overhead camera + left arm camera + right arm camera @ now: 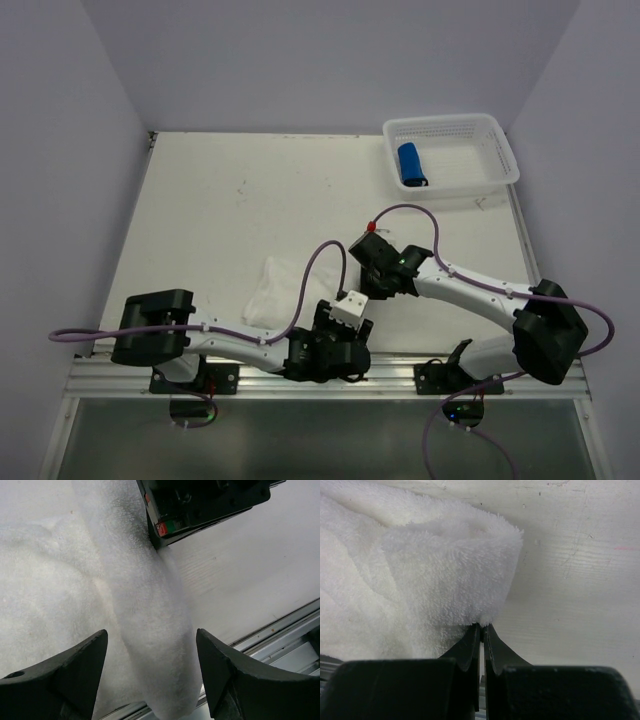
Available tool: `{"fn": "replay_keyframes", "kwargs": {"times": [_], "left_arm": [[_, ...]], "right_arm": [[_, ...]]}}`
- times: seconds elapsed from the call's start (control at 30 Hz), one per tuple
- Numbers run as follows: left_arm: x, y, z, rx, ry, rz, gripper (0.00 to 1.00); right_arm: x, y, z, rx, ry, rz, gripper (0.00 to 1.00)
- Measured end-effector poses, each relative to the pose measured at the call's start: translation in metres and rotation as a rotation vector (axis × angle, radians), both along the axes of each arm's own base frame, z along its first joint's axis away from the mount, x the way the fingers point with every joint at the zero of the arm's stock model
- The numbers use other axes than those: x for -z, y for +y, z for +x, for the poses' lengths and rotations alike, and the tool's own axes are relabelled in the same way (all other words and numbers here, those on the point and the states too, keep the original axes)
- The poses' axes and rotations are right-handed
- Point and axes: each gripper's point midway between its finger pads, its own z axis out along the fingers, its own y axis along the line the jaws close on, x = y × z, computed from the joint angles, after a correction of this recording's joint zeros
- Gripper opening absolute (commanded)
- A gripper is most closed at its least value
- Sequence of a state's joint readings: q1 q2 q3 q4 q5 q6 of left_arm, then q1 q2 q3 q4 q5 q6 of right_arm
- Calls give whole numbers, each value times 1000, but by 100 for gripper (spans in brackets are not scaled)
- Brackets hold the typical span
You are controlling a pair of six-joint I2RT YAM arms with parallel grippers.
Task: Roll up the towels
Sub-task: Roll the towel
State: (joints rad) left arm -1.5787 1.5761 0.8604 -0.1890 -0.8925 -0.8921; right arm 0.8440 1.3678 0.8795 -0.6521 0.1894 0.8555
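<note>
White towel (pixel 282 296): lies on the table (pixel 230 190) near its front edge, between the two arms. Its near-right side is gathered into a soft ridge, and the rest is spread flat to the left.
Blue towel (pixel 412 165): already a tight roll, lying in the basket (pixel 500 150) at the far right corner, well apart from the work.
Left gripper (pixel 152 652): open wide, with one finger on each side of the ridge; neither presses on it in the wrist view.
Right gripper (pixel 482 630): closed, with its tips touching the underside of the folded end of the white towel. Whether any cloth is caught between them I cannot tell.
Step in hand: judged to be the start of the roll on the white towel, with the first turn loosely formed.
Doing it well: close the left gripper on the ridge itself, not on the flat layer beneath, so that only the turn moves. Hold both ends of the ridge level so the roll runs straight and does not cone.
Watch for: the ridge runs close to the metal rail (pixel 280 630) at the table's front. Rolling away from that edge, over the flat part, should stop cloth slipping off.
Progress: one towel seems done, the larger one barely begun.
</note>
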Motion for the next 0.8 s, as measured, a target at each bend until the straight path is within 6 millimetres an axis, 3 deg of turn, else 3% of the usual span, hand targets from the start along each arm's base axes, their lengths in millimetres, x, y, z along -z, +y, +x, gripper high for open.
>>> {"fn": "replay_keyframes", "kwargs": {"times": [0.23, 0.63, 0.8], "left_arm": [[6, -6, 0, 3, 24, -24, 65], [25, 0, 2, -2, 126, -167, 16], [26, 9, 2, -3, 178, -278, 2]], "right_arm": [[-1, 0, 0, 3, -1, 4, 0], [-1, -2, -2, 15, 3, 3, 0], [-1, -3, -3, 18, 9, -1, 4]]}}
